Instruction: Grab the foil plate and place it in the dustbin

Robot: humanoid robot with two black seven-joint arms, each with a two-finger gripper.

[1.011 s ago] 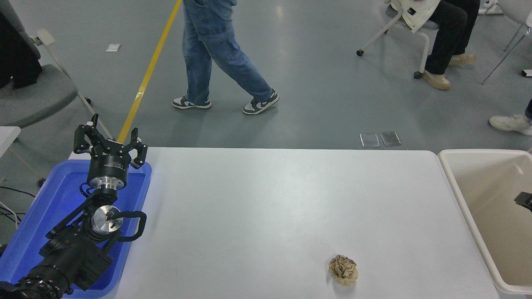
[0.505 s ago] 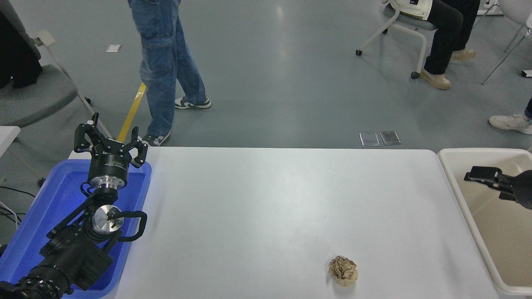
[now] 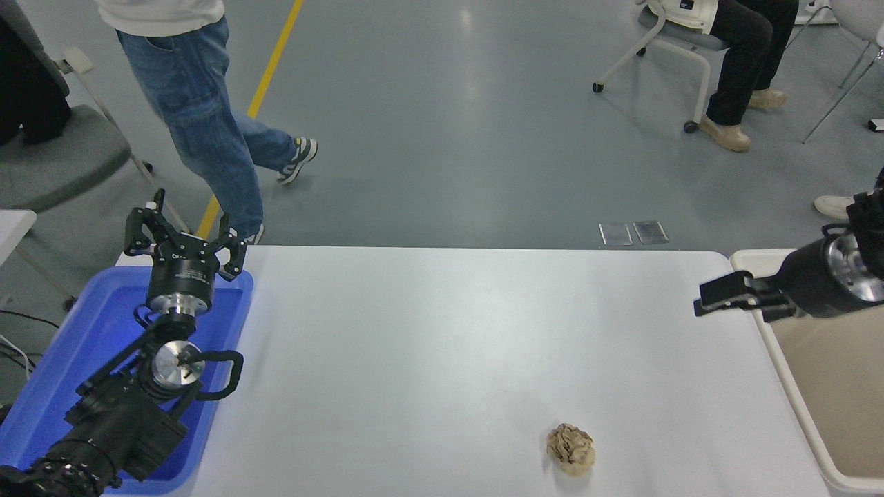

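Observation:
The foil plate does not show anywhere in the head view. The dustbin (image 3: 801, 407), beige with a thick rounded rim and tan inside, stands against the table's right end, partly cut off by the picture's edge. My right gripper (image 3: 718, 295) reaches in from the right edge, over the table just left of the dustbin's far left corner, and holds nothing. My left gripper (image 3: 183, 238) is open and parked at the lower left, over the far end of a blue tray.
A blue plastic tray (image 3: 83, 331) sits at the table's left under my left arm. A small brown crumpled paper ball (image 3: 571, 449) lies near the front edge. A person in jeans (image 3: 200, 131) walks beyond the far left corner; another sits at top right.
My right gripper has come up out of the dustbin and moved left over the table's right end. The person in jeans has walked leftward. The left arm has not moved.

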